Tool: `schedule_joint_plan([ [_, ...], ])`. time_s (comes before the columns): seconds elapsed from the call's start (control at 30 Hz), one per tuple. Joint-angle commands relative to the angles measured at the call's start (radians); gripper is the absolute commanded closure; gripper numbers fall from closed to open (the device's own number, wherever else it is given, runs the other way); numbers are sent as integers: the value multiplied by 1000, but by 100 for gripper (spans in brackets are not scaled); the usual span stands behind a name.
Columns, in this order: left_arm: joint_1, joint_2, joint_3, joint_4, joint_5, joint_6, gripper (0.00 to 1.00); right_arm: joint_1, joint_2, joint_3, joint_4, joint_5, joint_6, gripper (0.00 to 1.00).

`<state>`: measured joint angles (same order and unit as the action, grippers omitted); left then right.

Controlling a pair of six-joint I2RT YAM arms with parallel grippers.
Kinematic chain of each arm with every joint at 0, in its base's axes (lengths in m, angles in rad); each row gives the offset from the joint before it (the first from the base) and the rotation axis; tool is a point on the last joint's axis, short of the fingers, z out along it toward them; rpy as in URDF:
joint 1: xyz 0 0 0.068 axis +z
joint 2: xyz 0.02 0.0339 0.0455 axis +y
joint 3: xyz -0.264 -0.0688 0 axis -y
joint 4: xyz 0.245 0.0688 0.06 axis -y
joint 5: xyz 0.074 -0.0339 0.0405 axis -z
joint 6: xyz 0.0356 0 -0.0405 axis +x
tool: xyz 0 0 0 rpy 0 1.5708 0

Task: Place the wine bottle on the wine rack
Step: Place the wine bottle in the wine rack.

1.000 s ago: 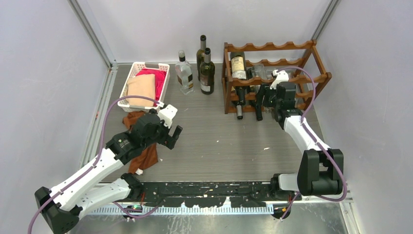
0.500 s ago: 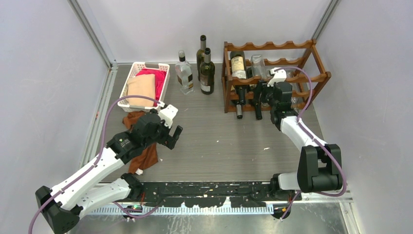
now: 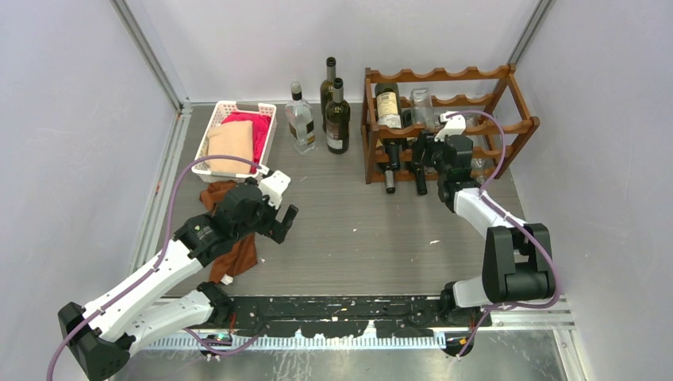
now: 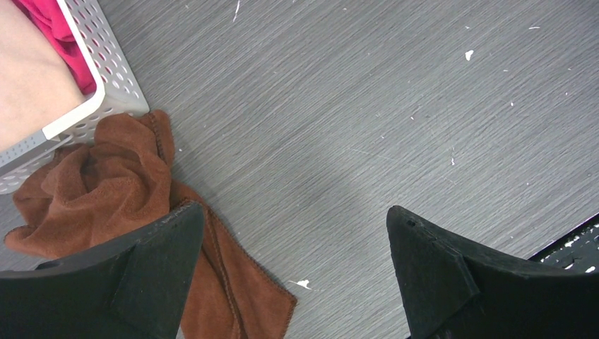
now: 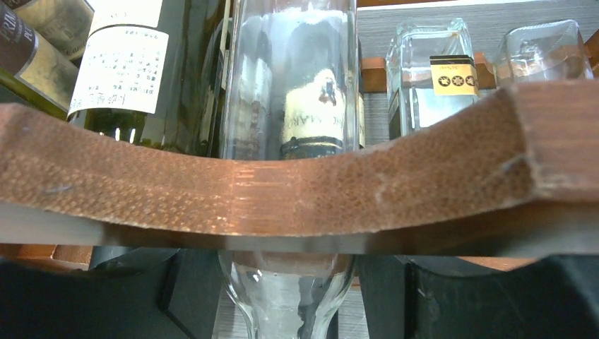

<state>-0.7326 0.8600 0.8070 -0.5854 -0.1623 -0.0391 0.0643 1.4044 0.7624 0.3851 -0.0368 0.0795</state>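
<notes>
The wine rack (image 3: 476, 75) of reddish-brown wood stands at the back right, and its scalloped rail (image 5: 282, 191) crosses the right wrist view. A clear glass wine bottle (image 3: 421, 105) passes beneath that rail, base pointing into the rack. My right gripper (image 3: 432, 148) is shut on the bottle (image 5: 293, 70) at its shoulder, just in front of the rail, with a finger (image 5: 191, 282) pressed on either side. My left gripper (image 3: 282, 218) hovers open and empty over the table, left of centre.
Dark bottles (image 3: 387, 103) lie in the rack, with more in lower tiers (image 3: 418, 168). Three bottles stand left of the rack: one clear (image 3: 300, 119), two dark (image 3: 337, 119). A white basket (image 3: 234, 139) of cloths sits at the back left. A brown cloth (image 4: 120, 183) lies under my left gripper.
My right gripper has moved toward the rack, sliding the clear bottle further into the rack. The left arm has not moved.
</notes>
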Motion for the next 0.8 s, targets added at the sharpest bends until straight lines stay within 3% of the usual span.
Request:
schedule_joint_plan([
  [0.0,6,1,2,21,16,21,0,5,-7,22,185,21,39,90],
  [0.17,6,1,3,21,18,21,0,7,4,27,198,59,61,84],
  [0.63,6,5,3,20,24,21,0,12,39,20,260,93,74,84],
  [0.77,6,6,3,20,25,21,0,13,46,14,280,94,74,80],
])
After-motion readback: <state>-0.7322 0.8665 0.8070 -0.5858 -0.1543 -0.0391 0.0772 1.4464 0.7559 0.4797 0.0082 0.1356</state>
